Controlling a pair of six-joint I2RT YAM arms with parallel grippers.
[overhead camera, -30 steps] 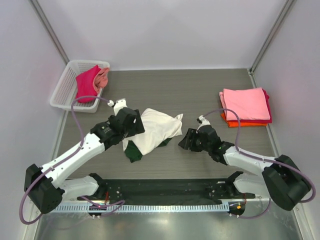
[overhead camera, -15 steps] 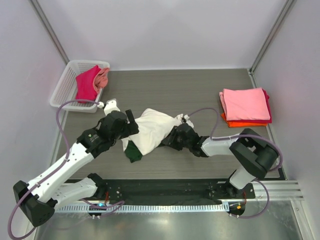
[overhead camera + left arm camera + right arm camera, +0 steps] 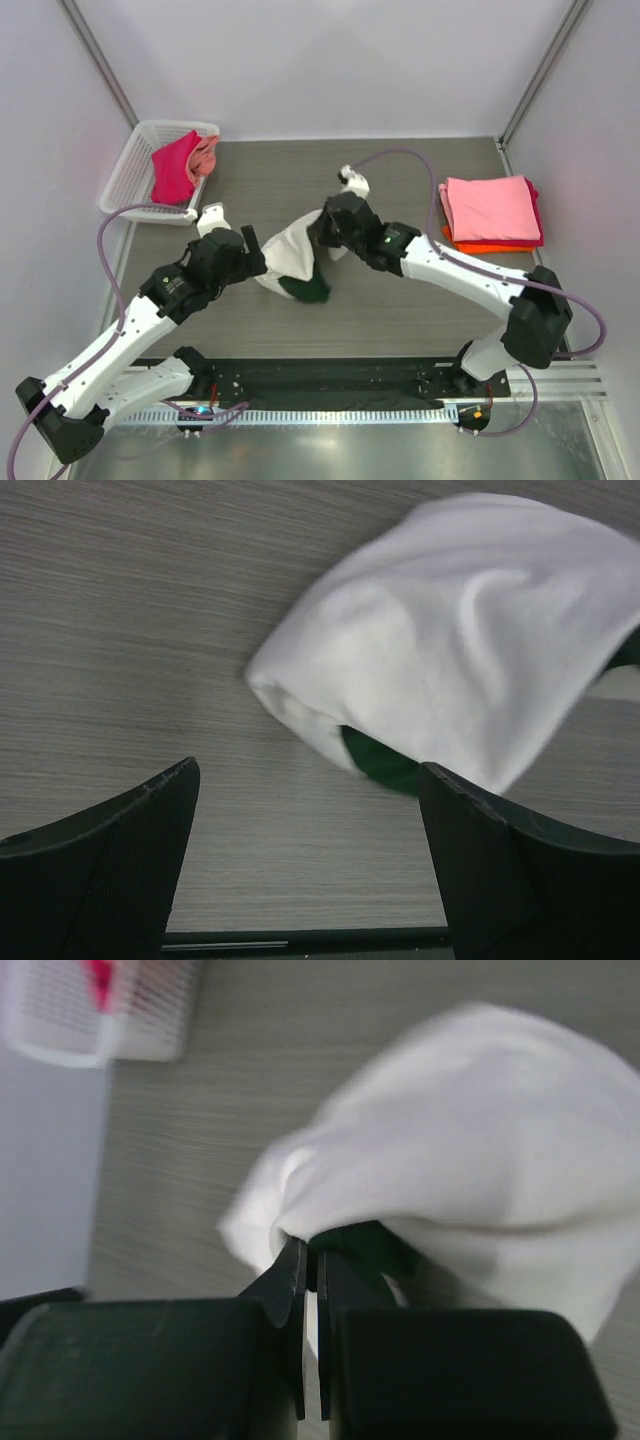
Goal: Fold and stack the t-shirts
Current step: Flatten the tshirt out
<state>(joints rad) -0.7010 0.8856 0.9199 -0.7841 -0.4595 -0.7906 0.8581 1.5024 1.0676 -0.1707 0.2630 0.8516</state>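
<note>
The cream t-shirt (image 3: 283, 254) with dark green sleeves (image 3: 309, 289) is bunched at the table's middle. My right gripper (image 3: 322, 228) is shut on its upper right edge and holds that edge lifted. In the right wrist view the fingertips (image 3: 312, 1247) pinch a cream and green fold (image 3: 470, 1150). My left gripper (image 3: 256, 263) stands open at the shirt's left side. Its jaws (image 3: 308, 770) are wide apart over bare table, with the cream cloth (image 3: 470, 640) just ahead of them. A folded stack at the right has a pink tee (image 3: 492, 207) on top and an orange one (image 3: 482, 246) at the bottom.
A white mesh basket (image 3: 126, 181) at the back left holds a magenta tee (image 3: 175, 166) and a paler pink one (image 3: 206, 155). The basket (image 3: 60, 1010) also shows in the right wrist view. Grey walls close in the table on three sides.
My right gripper reached the shirt, shut on it and pulled its edge up and toward the back. The shirt has bunched up. My left arm drew back slightly, still open.
</note>
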